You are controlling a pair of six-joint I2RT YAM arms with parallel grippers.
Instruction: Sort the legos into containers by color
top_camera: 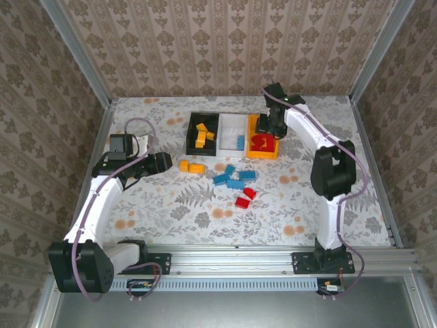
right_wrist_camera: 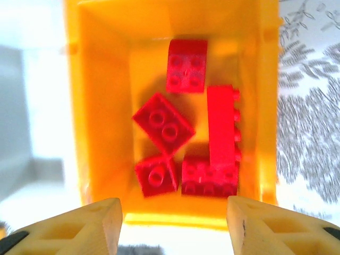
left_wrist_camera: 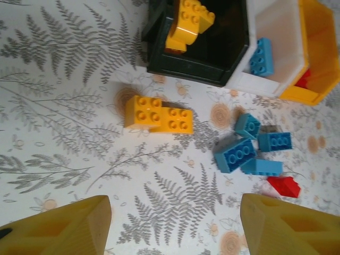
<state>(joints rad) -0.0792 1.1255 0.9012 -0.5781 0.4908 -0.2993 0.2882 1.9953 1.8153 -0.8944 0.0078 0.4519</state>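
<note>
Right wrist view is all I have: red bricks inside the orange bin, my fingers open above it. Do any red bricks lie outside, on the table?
Observer: Yes, two red legos lie on the table, nearer the front edge than the orange-yellow bin.
Operator: And on the other side?
Observer: The left gripper hovers open and empty near two orange-yellow legos.
Operator: And the blue ones?
Observer: Several blue legos lie clustered before the white bin.

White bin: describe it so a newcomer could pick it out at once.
Three bins stand in a row at the far middle of the table. The white bin is the centre one, between the black bin and the orange bin. It alone holds a blue brick.
</note>
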